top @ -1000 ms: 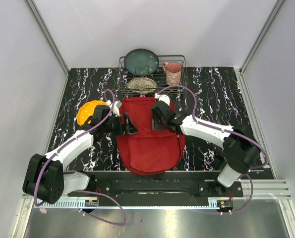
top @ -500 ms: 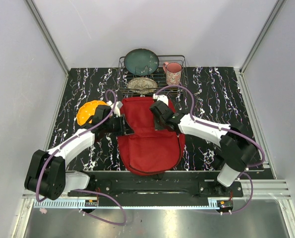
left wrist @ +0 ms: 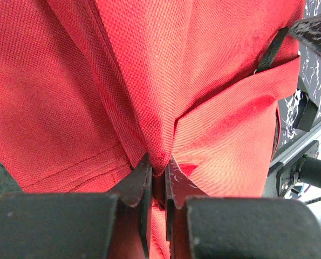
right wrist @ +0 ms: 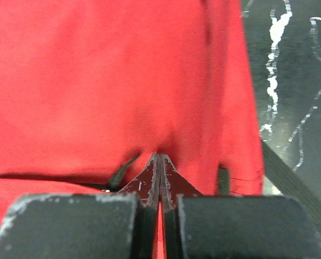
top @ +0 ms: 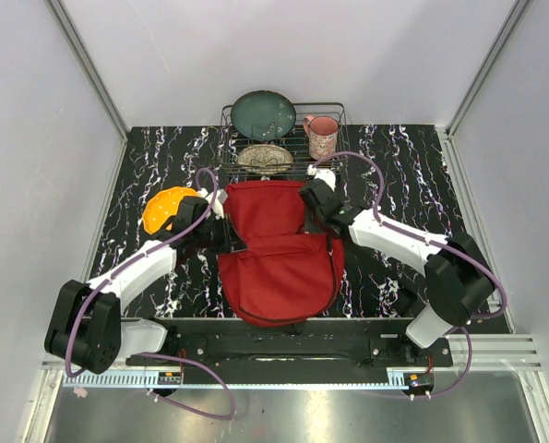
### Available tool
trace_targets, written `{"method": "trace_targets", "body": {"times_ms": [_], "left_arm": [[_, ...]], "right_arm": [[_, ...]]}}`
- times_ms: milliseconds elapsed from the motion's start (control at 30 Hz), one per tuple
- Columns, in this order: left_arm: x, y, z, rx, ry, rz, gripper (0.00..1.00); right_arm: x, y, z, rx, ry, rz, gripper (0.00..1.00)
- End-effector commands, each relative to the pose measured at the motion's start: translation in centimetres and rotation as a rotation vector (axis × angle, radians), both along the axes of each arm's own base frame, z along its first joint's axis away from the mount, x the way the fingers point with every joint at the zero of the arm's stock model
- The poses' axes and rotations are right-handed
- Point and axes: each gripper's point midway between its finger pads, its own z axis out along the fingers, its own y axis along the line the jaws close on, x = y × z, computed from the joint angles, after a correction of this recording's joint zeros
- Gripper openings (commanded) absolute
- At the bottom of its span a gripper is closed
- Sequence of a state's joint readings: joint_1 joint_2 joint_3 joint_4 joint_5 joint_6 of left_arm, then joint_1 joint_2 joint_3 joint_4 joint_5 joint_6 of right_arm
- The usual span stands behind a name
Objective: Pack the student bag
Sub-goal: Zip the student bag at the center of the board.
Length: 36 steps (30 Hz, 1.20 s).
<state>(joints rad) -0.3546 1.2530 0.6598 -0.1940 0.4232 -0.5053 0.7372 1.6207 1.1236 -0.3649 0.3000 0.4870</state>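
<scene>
You have no text, label, brand or number that can be read in any view. The student bag (top: 279,263) shows only plain red fabric. The pattern on the pink mug (top: 321,137) is too small to tell, as is the small tag (top: 170,377) on the base rail (top: 283,377).

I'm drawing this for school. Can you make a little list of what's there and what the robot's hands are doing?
Bag: red, pinched on the left side only
Left gripper: shut on a fold of bag cloth
Right gripper: shut and empty, just over bag cloth
Rack: behind bag, holds mug and plate
Orange thing: left of bag
</scene>
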Motion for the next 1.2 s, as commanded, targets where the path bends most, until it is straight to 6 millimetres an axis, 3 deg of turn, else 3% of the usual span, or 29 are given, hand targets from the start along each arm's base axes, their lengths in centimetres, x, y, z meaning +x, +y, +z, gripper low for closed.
{"method": "trace_targets", "body": {"times_ms": [0, 133, 233, 300, 333, 400, 467, 733, 933, 1167], "left_arm": [[0.1, 1.0, 0.1, 0.050, -0.020, 0.025, 0.00], [0.2, 1.0, 0.1, 0.054, -0.020, 0.031, 0.00], [0.2, 1.0, 0.1, 0.051, -0.023, 0.030, 0.00], [0.1, 0.8, 0.2, 0.038, -0.025, 0.021, 0.00], [0.1, 0.8, 0.2, 0.035, -0.022, 0.020, 0.00], [0.1, 0.7, 0.3, 0.034, -0.024, 0.016, 0.00], [0.1, 0.7, 0.3, 0.033, -0.025, 0.015, 0.00], [0.1, 0.5, 0.3, 0.027, -0.022, 0.011, 0.00], [0.0, 0.6, 0.3, 0.027, -0.026, 0.012, 0.00], [0.1, 0.4, 0.3, 0.022, -0.022, 0.006, 0.00]], "right_arm": [[1.2, -2.4, 1.8, 0.007, -0.061, -0.075, 0.00], [1.1, -3.3, 1.8, 0.013, -0.063, -0.098, 0.00], [0.8, -2.7, 2.2, 0.051, -0.053, -0.077, 0.02], [0.3, -1.2, 2.6, 0.124, -0.026, -0.033, 0.17], [0.1, -0.4, 3.2, 0.183, -0.020, -0.032, 0.33], [-0.5, 1.2, 4.0, 0.301, -0.001, -0.024, 0.46], [-0.8, 1.9, 4.4, 0.356, 0.014, -0.022, 0.51], [-1.2, 2.8, 3.2, 0.391, 0.110, -0.084, 0.47], [-1.1, 1.5, 2.3, 0.311, 0.113, -0.155, 0.46], [-0.9, 2.6, 1.3, 0.306, 0.144, -0.140, 0.45]]}}
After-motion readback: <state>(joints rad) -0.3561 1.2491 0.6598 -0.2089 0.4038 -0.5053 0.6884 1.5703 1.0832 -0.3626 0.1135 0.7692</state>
